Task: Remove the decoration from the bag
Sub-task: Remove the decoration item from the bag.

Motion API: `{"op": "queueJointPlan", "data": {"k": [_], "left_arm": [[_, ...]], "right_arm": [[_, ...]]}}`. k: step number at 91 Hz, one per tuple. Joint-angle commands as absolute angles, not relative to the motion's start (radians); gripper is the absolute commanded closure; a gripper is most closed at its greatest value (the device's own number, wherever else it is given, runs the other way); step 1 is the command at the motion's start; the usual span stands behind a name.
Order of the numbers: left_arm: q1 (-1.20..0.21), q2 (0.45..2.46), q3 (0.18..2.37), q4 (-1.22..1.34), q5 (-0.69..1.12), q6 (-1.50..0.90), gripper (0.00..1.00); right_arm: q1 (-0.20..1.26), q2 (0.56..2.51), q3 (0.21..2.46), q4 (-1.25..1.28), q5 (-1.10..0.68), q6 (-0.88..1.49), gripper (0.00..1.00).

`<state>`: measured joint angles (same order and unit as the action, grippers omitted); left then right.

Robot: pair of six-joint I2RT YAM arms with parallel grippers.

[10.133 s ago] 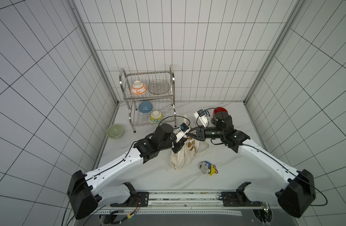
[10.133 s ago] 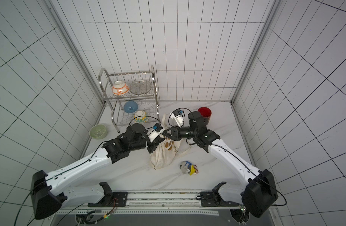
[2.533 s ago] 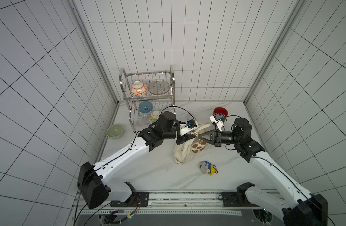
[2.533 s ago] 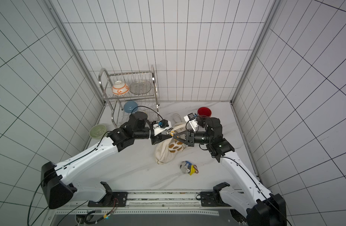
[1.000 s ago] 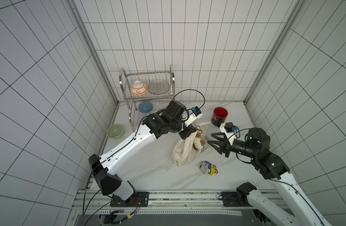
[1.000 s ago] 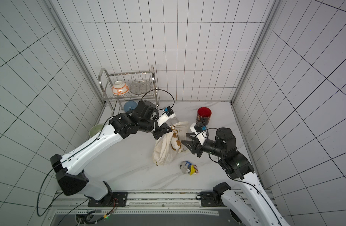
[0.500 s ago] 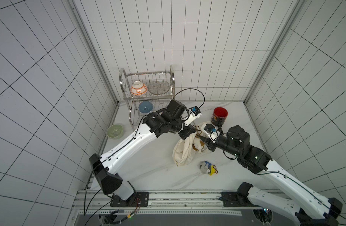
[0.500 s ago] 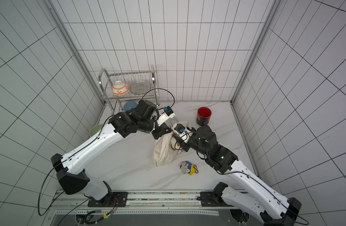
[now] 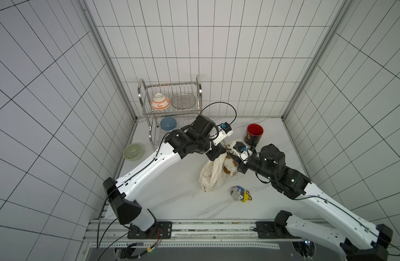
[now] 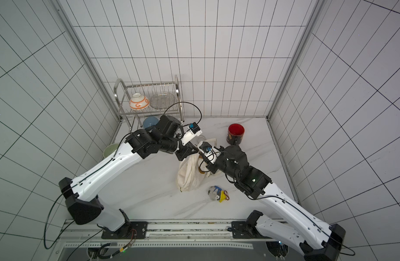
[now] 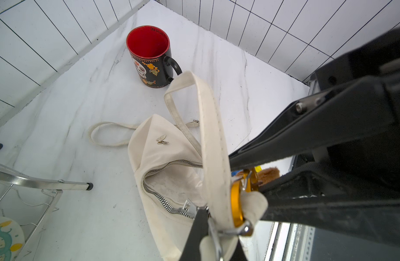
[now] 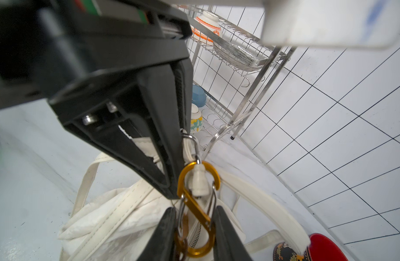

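White tiled walls close in a white marble bench (image 9: 172,194) on three sides. Above its middle, a little toward the right edge, the left gripper (image 12: 173,192) is clamped on the strap end of the bag (image 9: 211,178). The top of the bag hangs from that grip while its lower end slumps on the bench and a strap loop lies flat beside it. The right gripper (image 12: 194,211) meets it tip to tip, its jaws narrowed to either side of the gold carabiner (image 12: 217,178) that hooks the decoration (image 11: 270,173), a brown furry charm, to the strap's silver ring. Whether the pads already press on the clip cannot be told. The bag looks light and limp, with its zip open, so it will probably fold and swing rather than resist a pull. The clip is rigid, smooth and likely slippery, so it seems the better place to grip, across its flat sides near a spring gate. The fur would only squash. The left arm reaches from the front left corner with its elbow raised and its wrist bent downward. The right arm stretches low from the front right corner, its forearm nearly level. A red-lined mug (image 9: 254,134) stands toward the back right corner and a dish rack (image 9: 169,106) stands at the back left. A loose plush toy (image 9: 239,196) lies nearer the front edge.
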<state>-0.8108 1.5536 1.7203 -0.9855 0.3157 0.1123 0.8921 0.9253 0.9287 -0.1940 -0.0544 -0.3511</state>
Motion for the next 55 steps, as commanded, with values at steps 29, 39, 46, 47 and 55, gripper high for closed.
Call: {"op": "queueJointPlan", "data": {"k": [29,39,46,47,55], "left_arm": [[-0.808,1.553,1.748,-0.967,0.334,0.115,1.00],[-0.807,1.554,1.749,-0.967,0.336,0.116,1.00],[-0.806,1.554,1.749,-0.969,0.342,0.117,1.00],[-0.806,1.554,1.749,-0.968,0.343,0.117,1.00],[-0.805,1.555,1.750,-0.974,0.343,0.120,1.00]], "right_arm": [[0.919,0.919,0.986,-0.196,-0.038,-0.384,0.69],[0.924,0.921,0.988,-0.205,-0.024,-0.388,0.72],[0.925,0.921,0.989,-0.208,-0.020,-0.391,0.76],[0.925,0.922,0.989,-0.208,-0.020,-0.392,0.77],[0.928,0.924,0.998,-0.223,-0.018,-0.405,0.81]]}}
